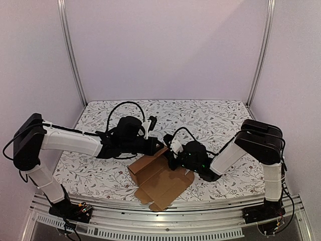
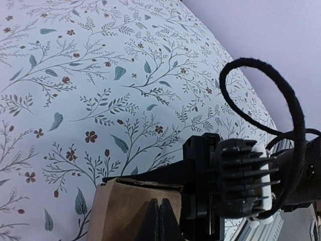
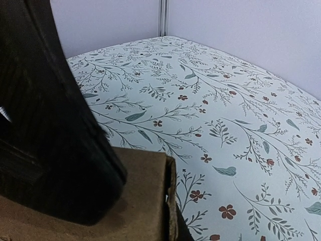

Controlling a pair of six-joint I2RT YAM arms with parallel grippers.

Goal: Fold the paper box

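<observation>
The paper box (image 1: 160,183) is pinched at its far edge by the right gripper (image 1: 170,159); the left gripper (image 1: 161,146) is closed, touching that edge.

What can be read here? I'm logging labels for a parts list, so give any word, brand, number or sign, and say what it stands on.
No readable text in any view.
paper box: plain brown, unmarked.
tablecloth: leaf and flower print only.
left arm and right arm: no legible marking.
</observation>
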